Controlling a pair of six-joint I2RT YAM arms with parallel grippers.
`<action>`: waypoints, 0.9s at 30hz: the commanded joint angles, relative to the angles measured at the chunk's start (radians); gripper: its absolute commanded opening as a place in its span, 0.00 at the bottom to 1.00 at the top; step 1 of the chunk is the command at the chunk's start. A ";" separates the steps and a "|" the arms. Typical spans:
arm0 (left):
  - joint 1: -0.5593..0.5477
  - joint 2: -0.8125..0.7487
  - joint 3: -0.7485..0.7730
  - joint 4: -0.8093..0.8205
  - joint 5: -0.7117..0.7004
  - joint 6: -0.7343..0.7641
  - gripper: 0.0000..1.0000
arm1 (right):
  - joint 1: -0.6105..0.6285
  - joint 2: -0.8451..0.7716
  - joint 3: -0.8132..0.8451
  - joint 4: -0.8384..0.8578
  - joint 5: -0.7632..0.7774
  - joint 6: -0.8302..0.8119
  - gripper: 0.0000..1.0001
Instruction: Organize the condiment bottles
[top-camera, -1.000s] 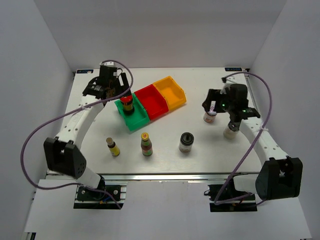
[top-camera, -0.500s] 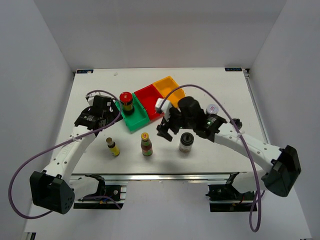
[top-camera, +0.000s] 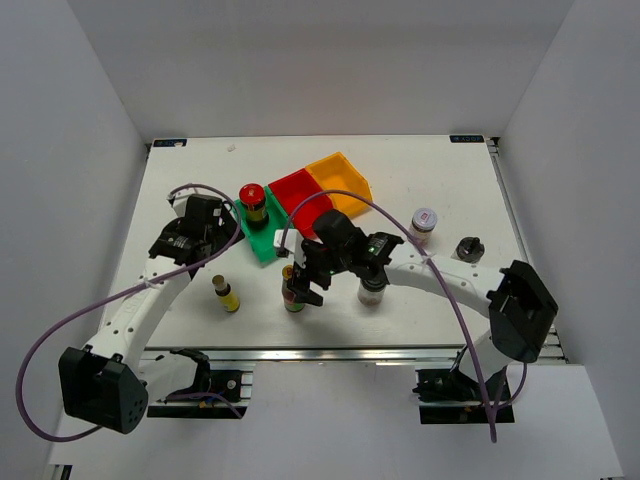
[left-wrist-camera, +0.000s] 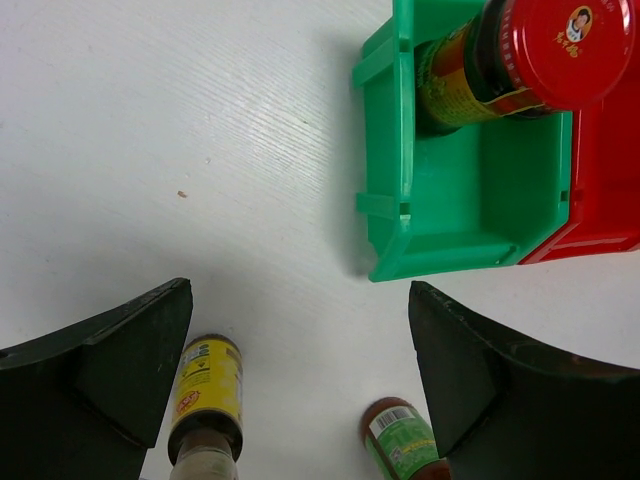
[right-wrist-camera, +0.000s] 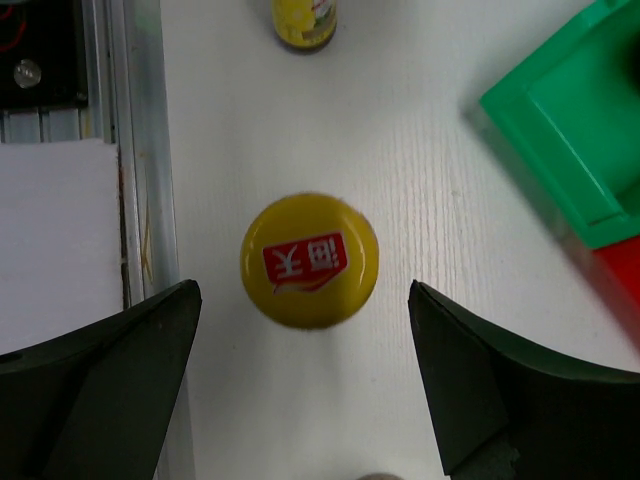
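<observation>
The yellow-capped dark sauce bottle (top-camera: 292, 293) stands near the front, its cap (right-wrist-camera: 310, 260) straight below my right gripper (right-wrist-camera: 302, 290). That gripper (top-camera: 303, 283) is open, with one finger on each side of the cap and not touching it. My left gripper (top-camera: 200, 245) is open and empty; it hovers over bare table (left-wrist-camera: 300, 288) between the green bin and the front bottles. The red-capped dark jar (top-camera: 253, 203) stands in the green bin (top-camera: 268, 243). The slim yellow bottle (top-camera: 226, 293), one black-topped shaker (top-camera: 373, 289), the white-lidded jar (top-camera: 424, 222) and the other shaker (top-camera: 468, 248) stand on the table.
A red bin (top-camera: 303, 194) and an orange bin (top-camera: 342, 183) adjoin the green bin at the back. The table's metal front rail (right-wrist-camera: 130, 150) runs close to the sauce bottle. In the left wrist view the green bin (left-wrist-camera: 470, 200) and the red-capped jar (left-wrist-camera: 540, 50) lie ahead to the right.
My right arm has swung from the right side of the table leftward to above the yellow-capped bottle. My left arm has drawn back from the far side toward the front.
</observation>
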 joint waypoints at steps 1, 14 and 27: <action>-0.005 -0.044 -0.014 0.034 -0.029 -0.017 0.98 | 0.009 0.021 0.042 0.124 -0.074 0.030 0.89; -0.003 -0.058 -0.047 0.058 -0.013 -0.011 0.98 | 0.012 0.040 -0.035 0.278 -0.062 0.092 0.38; -0.003 -0.059 -0.052 0.070 -0.004 -0.005 0.98 | 0.011 -0.060 0.021 0.309 0.129 0.111 0.13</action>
